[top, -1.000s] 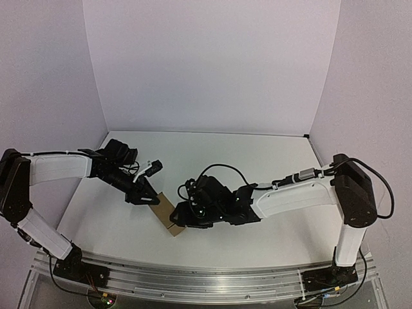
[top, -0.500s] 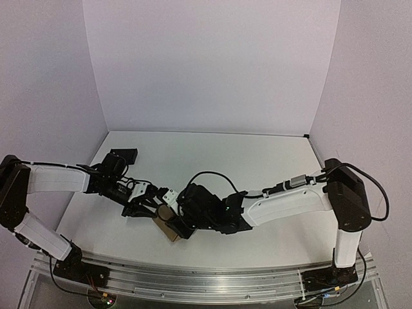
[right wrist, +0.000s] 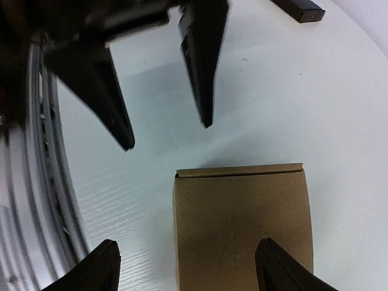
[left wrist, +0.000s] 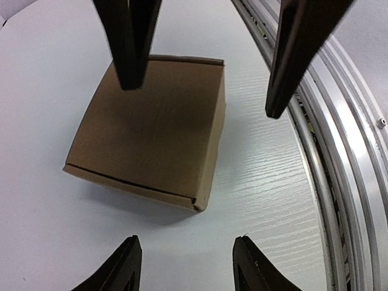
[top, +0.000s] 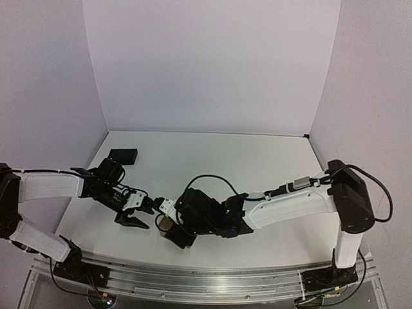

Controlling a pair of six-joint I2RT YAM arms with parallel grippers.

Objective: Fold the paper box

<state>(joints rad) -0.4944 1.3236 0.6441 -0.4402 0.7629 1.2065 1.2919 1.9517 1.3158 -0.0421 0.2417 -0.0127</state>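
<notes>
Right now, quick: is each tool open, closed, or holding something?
Left tool: open, holding nothing.
Right tool: open at the paper box, not gripping it.

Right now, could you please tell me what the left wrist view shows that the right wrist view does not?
Only the left wrist view: the whole box, including one side face; the right wrist view cuts it off at the frame's bottom. Only the right wrist view: a black object at the frame's top. Both: the closed box on the table beside the rail, with the left tool and right tool both open.
</notes>
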